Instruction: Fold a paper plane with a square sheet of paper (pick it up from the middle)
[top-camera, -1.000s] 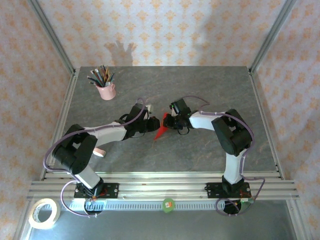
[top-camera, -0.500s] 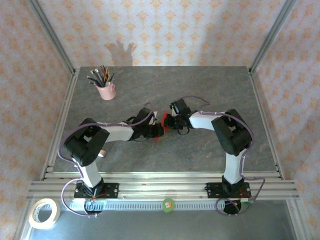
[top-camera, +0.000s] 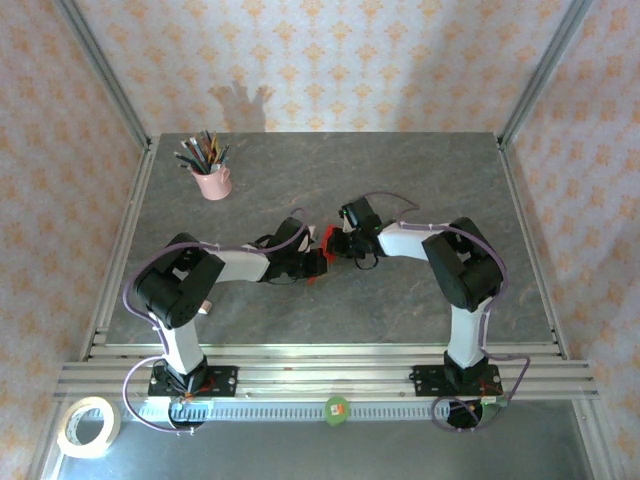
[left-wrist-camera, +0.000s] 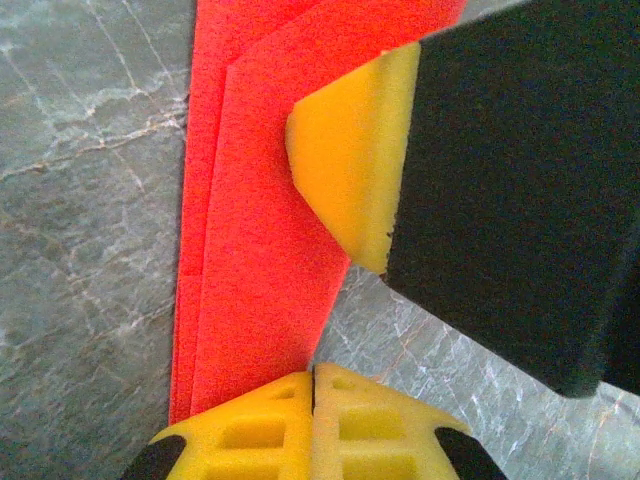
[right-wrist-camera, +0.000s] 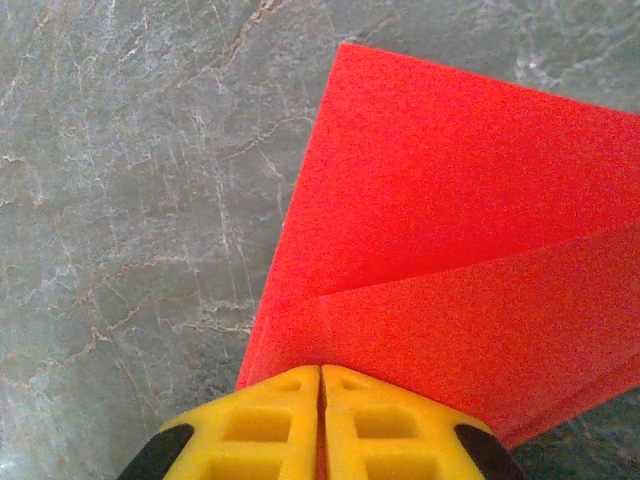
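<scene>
You see the big grey stone table (top-camera: 420, 170), and your left arm (top-camera: 225, 266) and right arm (top-camera: 412, 240) both reach in to its middle. There the left gripper (left-wrist-camera: 313, 372) and the right gripper (right-wrist-camera: 320, 375) meet tip to tip, each with its yellow fingers (right-wrist-camera: 260, 425) squeezed tight on an edge of the red paper plane (right-wrist-camera: 450, 230), so the folded paper sits between them at the table's middle. The little pink cup (top-camera: 212, 184) of pencils (top-camera: 203, 152) stands well apart, near the far left corner.
</scene>
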